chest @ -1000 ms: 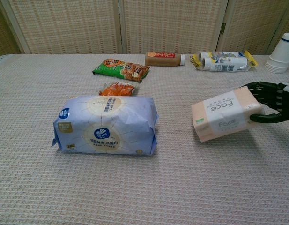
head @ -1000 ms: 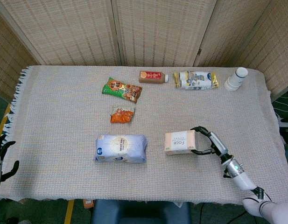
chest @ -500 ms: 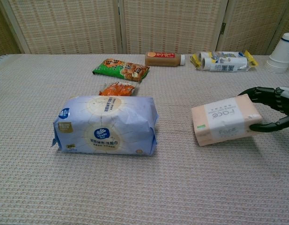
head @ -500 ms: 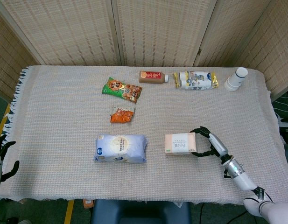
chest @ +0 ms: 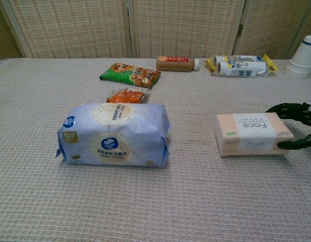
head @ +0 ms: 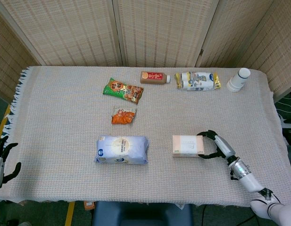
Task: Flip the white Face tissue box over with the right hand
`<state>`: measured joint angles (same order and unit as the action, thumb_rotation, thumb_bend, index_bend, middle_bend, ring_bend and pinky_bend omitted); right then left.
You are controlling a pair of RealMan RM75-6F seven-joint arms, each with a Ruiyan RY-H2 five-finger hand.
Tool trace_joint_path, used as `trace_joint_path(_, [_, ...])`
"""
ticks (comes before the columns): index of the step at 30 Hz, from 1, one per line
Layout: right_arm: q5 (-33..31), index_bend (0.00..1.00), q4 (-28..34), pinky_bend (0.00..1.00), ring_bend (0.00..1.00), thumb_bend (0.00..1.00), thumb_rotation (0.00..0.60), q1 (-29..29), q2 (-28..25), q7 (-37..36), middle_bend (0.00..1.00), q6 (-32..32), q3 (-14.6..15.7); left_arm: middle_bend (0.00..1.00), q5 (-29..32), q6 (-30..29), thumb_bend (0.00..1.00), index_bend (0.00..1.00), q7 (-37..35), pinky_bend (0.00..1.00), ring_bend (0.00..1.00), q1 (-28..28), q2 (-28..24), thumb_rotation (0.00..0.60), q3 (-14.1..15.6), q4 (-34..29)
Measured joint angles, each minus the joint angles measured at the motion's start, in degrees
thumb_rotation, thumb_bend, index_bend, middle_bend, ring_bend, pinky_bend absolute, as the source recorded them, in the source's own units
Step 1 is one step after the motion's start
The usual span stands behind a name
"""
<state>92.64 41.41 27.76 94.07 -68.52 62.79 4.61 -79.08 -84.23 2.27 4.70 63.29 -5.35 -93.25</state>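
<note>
The white and peach Face tissue box (head: 187,145) (chest: 252,133) lies flat on the woven tablecloth, right of centre, its printed name facing up. My right hand (head: 214,145) (chest: 298,127) straddles the box's right end: the fingers (chest: 279,108) curve behind it and the thumb (chest: 292,144) touches its front corner. My left hand (head: 4,159) hangs off the table's left front edge with fingers apart and nothing in it; the chest view does not show it.
A large blue tissue pack (head: 122,149) lies left of the box. Farther back are an orange snack (head: 123,116), a green snack bag (head: 123,90), a brown bottle (head: 154,77), a wrapped pack (head: 197,80) and stacked paper cups (head: 238,79).
The tissue box was tilted up on my right hand; it has come down flat on the cloth and shifted slightly right. The right hand drew back with it.
</note>
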Motion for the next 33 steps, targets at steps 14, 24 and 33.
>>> trace_joint_path(14, [-1.2,0.54,3.5,0.0,0.35,0.41,0.6,0.6,-1.8,5.2,0.52,-2.7,-0.1,0.0,0.1,0.2,0.38,0.23,0.0,0.15,0.0,0.1,0.1,0.6,0.0,0.2])
trace_joint_path(24, [-1.8,0.29,7.2,0.0,0.26,0.17,0.6,1.3,-4.2,8.2,0.39,-5.3,-0.1,0.0,0.1,0.1,0.38,0.23,0.0,0.15,0.0,0.1,0.0,0.6,0.0,0.1])
trace_joint_path(33, [-2.3,0.23,9.7,0.0,0.21,0.1,0.6,1.8,-5.6,10.0,0.3,-7.0,0.0,0.0,0.0,0.0,0.38,0.23,0.0,0.15,0.0,0.1,0.0,0.6,0.0,0.0])
